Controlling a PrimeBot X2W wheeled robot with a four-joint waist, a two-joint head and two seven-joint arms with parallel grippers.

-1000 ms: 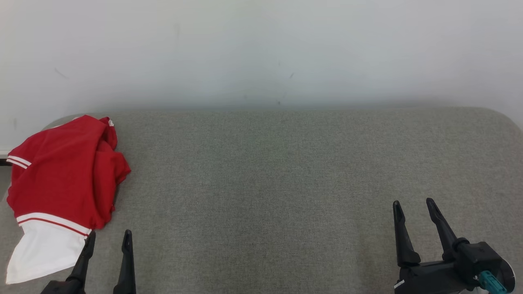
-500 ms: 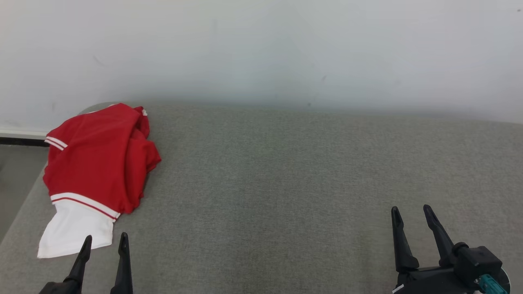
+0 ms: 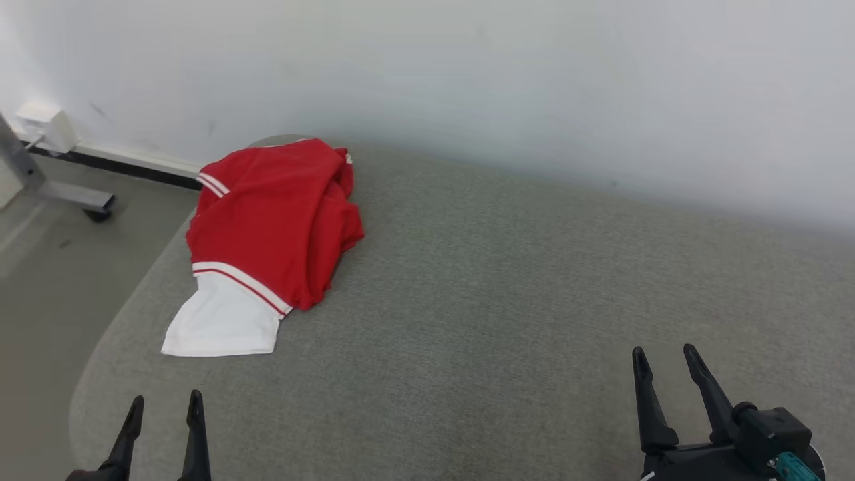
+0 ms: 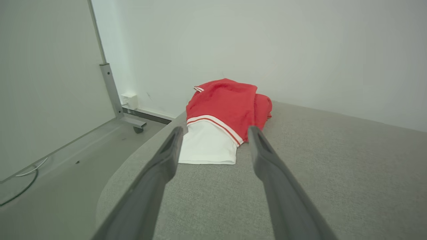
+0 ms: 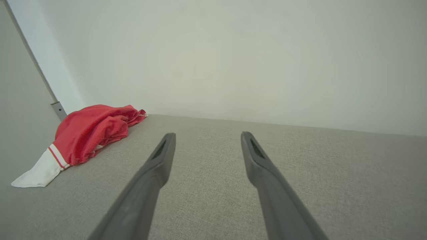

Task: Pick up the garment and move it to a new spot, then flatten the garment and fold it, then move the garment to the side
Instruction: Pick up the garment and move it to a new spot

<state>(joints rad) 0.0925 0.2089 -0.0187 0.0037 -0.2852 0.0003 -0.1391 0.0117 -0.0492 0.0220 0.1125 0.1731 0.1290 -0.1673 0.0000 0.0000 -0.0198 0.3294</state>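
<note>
- The left gripper (image 3: 165, 399), at the lower left of the head view, has its jaws spread with nothing between them, over the near left edge of the tabletop (image 3: 507, 307).
- The right gripper (image 3: 663, 350), at the lower right, likewise has spread, empty jaws above bare grey fabric.
- The garment (image 3: 267, 220), red with white stripes and a white panel, lies crumpled in the upper left, by the tabletop's rounded far corner, well apart from both grippers.
- Behind it rises a pale wall (image 3: 507, 73).
- At the far left, a metal frame leg (image 3: 63, 195) stands on the floor (image 3: 47, 287).
</note>
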